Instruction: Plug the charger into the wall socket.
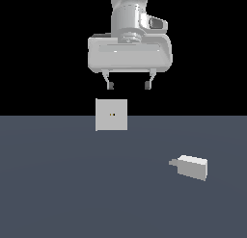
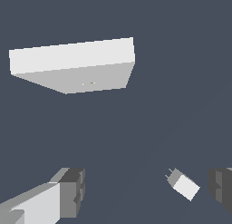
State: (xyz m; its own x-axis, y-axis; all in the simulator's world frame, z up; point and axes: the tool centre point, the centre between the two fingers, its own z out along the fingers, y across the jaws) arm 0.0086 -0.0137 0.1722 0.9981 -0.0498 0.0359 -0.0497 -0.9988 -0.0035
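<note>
The charger (image 1: 193,166) is a small light-grey block lying on the dark floor toward the exterior view's right, its short prong stub pointing to the exterior view's left. The wall socket (image 1: 111,114) is an upright square plate with two tiny dark holes at its centre, standing further back. My gripper (image 1: 129,85) hangs open high above the floor, over the socket and well apart from the charger, with nothing between its fingers. In the wrist view the socket (image 2: 77,66) and the charger (image 2: 185,185) both show, the charger near one finger (image 2: 221,189) of the open gripper (image 2: 147,191).
A flat dark grey floor (image 1: 72,184) spreads under everything, with black background behind it. No other objects show.
</note>
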